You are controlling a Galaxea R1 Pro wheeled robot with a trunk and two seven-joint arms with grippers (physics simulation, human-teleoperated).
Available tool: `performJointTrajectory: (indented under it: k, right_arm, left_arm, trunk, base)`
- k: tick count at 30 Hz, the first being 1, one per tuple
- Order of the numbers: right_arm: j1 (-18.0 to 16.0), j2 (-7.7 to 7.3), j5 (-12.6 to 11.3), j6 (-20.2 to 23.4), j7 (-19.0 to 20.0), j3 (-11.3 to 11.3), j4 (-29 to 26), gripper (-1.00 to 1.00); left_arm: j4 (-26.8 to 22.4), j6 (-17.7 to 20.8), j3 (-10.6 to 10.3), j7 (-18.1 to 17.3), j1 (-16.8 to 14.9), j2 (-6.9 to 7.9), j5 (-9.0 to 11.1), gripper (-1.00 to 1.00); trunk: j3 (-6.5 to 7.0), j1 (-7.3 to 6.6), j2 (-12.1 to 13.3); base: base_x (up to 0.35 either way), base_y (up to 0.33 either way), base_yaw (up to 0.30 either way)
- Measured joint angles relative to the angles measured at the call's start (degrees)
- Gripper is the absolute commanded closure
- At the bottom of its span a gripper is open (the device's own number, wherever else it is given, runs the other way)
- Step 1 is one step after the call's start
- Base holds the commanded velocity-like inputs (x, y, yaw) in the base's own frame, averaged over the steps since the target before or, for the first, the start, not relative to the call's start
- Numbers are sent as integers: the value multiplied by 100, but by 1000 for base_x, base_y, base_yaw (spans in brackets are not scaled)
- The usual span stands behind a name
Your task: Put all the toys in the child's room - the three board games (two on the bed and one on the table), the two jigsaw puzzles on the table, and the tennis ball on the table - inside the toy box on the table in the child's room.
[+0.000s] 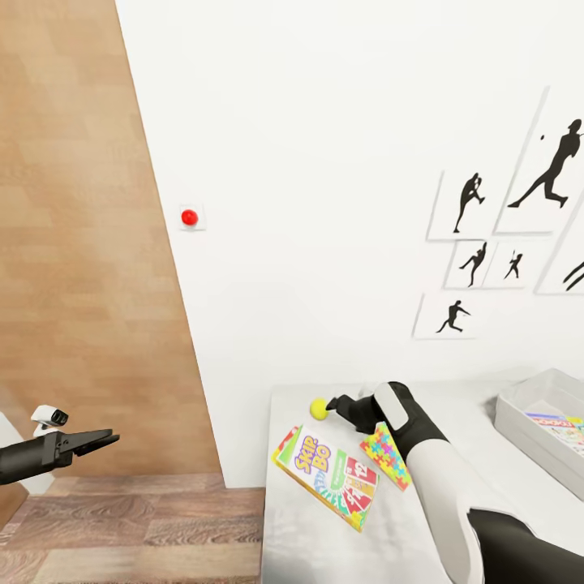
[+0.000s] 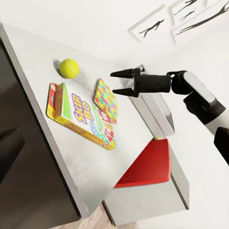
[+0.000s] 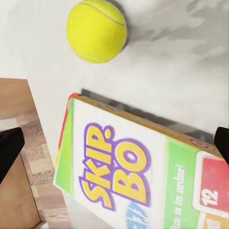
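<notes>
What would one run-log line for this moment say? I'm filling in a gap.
right gripper: open, above table near tennis ball | left gripper: open, off table | Skip-Bo box, puzzle: on table | toy box: holds one game

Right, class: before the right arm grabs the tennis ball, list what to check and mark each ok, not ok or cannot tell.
1. Right gripper open: ok.
2. Tennis ball free on the table, touching nothing: ok.
3. Gripper around the ball: not ok, it hangs short of it.
4. Skip-Bo box clear of the ball: ok.
5. Toy box has room: ok, one game box inside.
6. Left gripper out of the way: ok.
</notes>
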Motion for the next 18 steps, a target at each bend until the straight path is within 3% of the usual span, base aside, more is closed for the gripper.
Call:
performJointTrajectory:
  k: [18]
  right_arm:
    - [8, -18, 15, 0, 10, 11, 221, -100]
  left_arm:
    - [2, 0, 0, 0, 0, 0, 0, -100]
  trunk:
    - [-169, 0, 0]
  base:
    - [0, 0, 0]
